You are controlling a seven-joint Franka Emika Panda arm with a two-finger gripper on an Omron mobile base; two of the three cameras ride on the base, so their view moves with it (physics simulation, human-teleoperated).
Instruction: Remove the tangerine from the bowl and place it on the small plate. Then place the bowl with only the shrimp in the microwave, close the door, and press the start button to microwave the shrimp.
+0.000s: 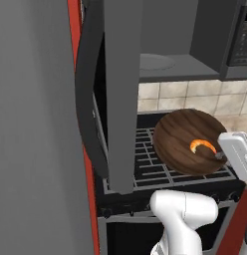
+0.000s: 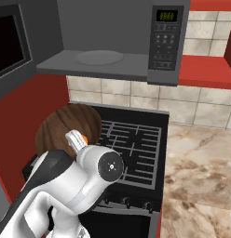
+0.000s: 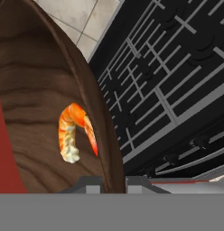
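The bowl of dark grained wood hangs tilted above the black stove grates, its rim pinched between the pressed-together fingers of the gripper at the bowl's right edge in the left base view. Inside lies the shrimp (a thin orange crescent with a pale end), resting against the bowl's inner wall near the gripped rim; in the hand view it sits just above the two dark fingertips, which straddle the rim.

Above, the microwave stands with its door swung wide to the left, the round turntable bare within. The keypad panel on its right carries a green display whose digits are too small to read, and the button labels are blurred.

The white arm rises from the base, its elbow bent low over the stove's front edge, the wrist reaching sideways to the bowl. A marbled counter lies right of the stove.
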